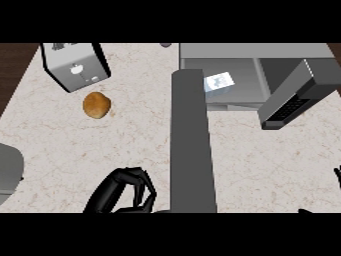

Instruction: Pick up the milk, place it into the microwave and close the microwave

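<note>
No word, brand or number can be read anywhere. The milk carton (219, 81), lying inside the microwave (254, 51), bears a pale print on its face, too small to make out. The dark button panel (289, 106) at the microwave's right shows rows of keys whose marks cannot be told. The toaster (73, 67) carries small light dots on its side, with no legible lettering.
</note>
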{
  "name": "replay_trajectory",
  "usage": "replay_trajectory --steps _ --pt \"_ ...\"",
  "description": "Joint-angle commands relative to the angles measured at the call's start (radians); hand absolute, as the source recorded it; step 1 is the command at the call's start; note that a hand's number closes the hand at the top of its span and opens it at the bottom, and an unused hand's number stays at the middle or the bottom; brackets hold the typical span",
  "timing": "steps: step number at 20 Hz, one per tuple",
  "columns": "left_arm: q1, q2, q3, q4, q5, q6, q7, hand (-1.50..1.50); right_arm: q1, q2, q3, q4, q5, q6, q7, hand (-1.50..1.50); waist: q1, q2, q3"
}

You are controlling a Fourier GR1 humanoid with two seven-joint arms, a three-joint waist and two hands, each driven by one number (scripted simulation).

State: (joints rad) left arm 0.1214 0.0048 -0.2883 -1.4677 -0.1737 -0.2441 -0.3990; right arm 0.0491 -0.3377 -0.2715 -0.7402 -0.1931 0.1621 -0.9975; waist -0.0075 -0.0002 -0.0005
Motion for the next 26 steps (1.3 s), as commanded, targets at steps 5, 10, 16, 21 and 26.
replay_trajectory --steps 5,10,16,21,26 --pt "-0.18 -0.005 -0.177 0.207 -0.094 -0.031 0.153 1.5 0.013 -0.071 -0.02 -0.015 -0.058 0.148 -0.016 -1.5 -0.018 0.002 0.001" --pt "-0.289 -0.005 -0.279 0.372 -0.073 -0.098 0.222 1.5 0.025 -0.062 0.007 -0.026 -0.042 0.139 -0.044 -1.5 -0.026 0.004 0.001" --pt "-0.459 -0.005 -0.501 0.457 0.101 0.102 0.18 1.5 0.042 -0.108 0.017 -0.051 -0.054 0.205 -0.067 -1.5 -0.036 0.005 0.0" --pt "-0.457 -0.004 -0.641 0.499 0.227 0.264 0.05 1.5 0.025 -0.092 0.057 -0.148 -0.072 0.203 -0.022 -1.5 -0.062 0.01 -0.003" --pt "-0.502 -0.003 -0.741 0.432 0.349 0.394 0.077 -1.5 0.009 -0.107 0.08 -0.217 -0.096 0.206 0.025 -1.5 -0.094 0.012 -0.004"
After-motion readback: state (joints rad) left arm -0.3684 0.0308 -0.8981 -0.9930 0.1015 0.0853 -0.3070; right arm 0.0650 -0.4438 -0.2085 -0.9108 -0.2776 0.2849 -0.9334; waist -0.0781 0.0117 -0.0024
